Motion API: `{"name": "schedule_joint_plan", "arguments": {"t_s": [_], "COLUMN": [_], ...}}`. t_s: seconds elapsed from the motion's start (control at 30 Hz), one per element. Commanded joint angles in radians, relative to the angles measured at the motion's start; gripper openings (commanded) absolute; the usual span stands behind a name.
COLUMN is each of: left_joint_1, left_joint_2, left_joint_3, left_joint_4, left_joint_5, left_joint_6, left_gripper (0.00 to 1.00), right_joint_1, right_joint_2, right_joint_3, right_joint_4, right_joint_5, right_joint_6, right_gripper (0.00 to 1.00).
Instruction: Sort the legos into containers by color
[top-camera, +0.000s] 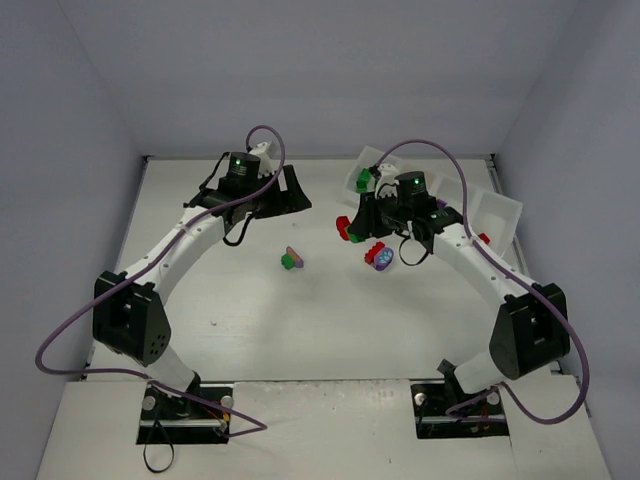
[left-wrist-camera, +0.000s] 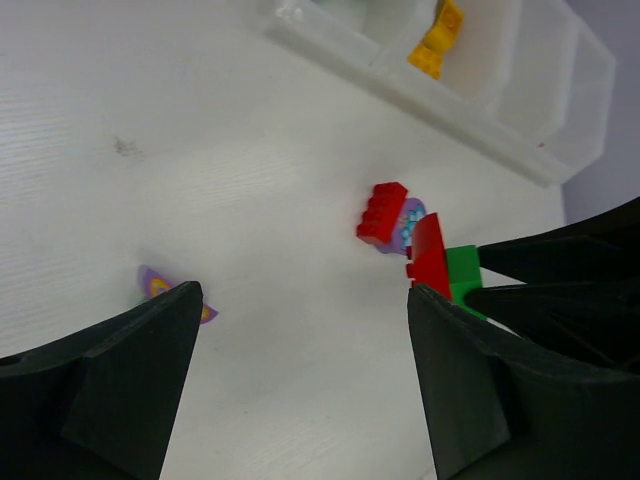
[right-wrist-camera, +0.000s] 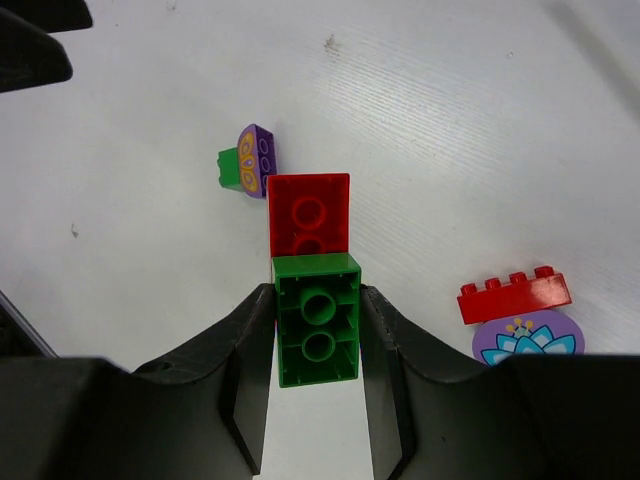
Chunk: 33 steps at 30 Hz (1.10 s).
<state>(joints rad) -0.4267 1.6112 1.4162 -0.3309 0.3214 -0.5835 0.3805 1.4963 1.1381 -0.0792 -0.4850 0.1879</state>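
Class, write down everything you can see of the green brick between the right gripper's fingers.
The green brick is a glossy plastic oblong block. Its hollow side faces the wrist camera, with two round tubes inside. The right gripper clamps its two long sides. A red brick sits right against its far end; whether the two are joined cannot be told.

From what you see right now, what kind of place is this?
Probably a robot lab test cell: plain grey walls box in a white table, two cabled arms are bolted at its edge, and lego bricks lie by a compartment tray.
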Motion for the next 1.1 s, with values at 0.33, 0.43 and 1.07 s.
{"name": "schedule_joint_plan", "arguments": {"t_s": [0.33, 0.43, 1.07], "left_joint_1": [-0.043, -0.058, -0.136], "left_joint_2": [-0.007, 0.004, 0.041], "left_joint_3": [-0.019, -0.017, -0.033], "left_joint_4": [0.262, 0.294, 0.308], "left_joint_5": [0.255, 0.257, 0.147], "left_joint_6": [-0.291, -0.317, -0.334], "left_gripper": [0.74, 0.72, 0.41], "right_joint_1": [0.058, 0.069, 0.089], "right_joint_2": [-0.134, -0.139, -0.142], "right_joint_3": [-0.017, -0.014, 0.002], "right_joint_4": [0.113, 0.116, 0.157], "right_joint_5": [-0.043, -0.037, -0.029], "right_joint_6": [-0.114, -0.114, -0.09], "right_gripper": [0.0, 0.0, 0.0]}}
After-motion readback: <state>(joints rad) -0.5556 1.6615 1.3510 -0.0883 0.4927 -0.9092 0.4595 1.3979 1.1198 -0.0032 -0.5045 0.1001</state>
